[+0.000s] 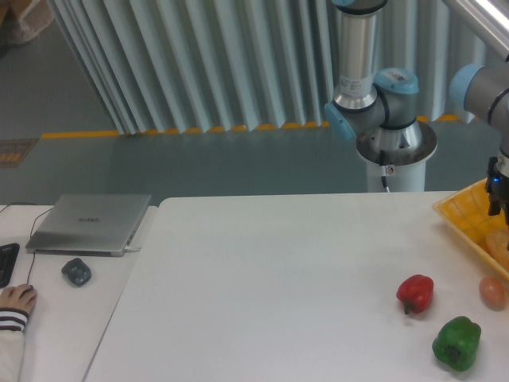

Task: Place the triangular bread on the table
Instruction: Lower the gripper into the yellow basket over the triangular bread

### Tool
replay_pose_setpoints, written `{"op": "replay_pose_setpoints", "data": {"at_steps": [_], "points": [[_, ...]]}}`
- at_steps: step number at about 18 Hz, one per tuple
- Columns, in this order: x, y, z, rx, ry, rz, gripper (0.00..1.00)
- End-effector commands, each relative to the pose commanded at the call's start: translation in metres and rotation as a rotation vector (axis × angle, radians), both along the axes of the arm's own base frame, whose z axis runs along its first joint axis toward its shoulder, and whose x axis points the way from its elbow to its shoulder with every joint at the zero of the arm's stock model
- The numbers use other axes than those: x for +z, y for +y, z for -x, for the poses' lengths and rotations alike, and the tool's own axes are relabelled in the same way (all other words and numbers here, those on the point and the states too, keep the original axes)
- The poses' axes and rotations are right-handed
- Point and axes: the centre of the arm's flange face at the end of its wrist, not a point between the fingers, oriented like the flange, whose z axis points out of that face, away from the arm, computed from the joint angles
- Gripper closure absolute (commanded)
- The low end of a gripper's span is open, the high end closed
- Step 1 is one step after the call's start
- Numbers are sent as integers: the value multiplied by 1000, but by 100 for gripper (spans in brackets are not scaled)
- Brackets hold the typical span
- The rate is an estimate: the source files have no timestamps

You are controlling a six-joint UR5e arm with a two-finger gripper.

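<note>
Bread was what mattered, and the triangular bread showed only as a light orange-tan sliver cut off by the right border of the view, lying inside the yellow basket at the right edge of the table. My gripper hung over that basket, right at the frame's border, with most of it out of sight; only a dark part of the wrist and gripper body showed, so I could not tell whether my fingers were spread or closed. The bread lay just below that visible part, near it, and whether they touched was not clear. My arm rose behind the far edge of the table from its round base, grey tube with light blue joint caps.

On the table near the right edge sat a red pepper, with a green pepper closer to the near edge and to its right, the two apart from each other. A small round tan egg-like item rested on the table just beside the basket's near rim, right of the red pepper.

Off the table's left edge, on a lower white desk, lay a closed grey laptop and a dark mouse near its front. A person's hand in a striped cuff rested at the left border, next to the corner of a black keyboard.
</note>
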Motion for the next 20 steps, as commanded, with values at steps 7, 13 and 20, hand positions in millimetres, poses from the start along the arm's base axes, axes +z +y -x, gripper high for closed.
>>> {"op": "replay_pose_setpoints", "data": {"at_steps": [7, 13, 20], "points": [[-19, -10, 18, -15, 0, -2, 0], [-38, -11, 23, -3, -29, 11, 0], [-44, -12, 20, -17, -39, 19, 3]]}}
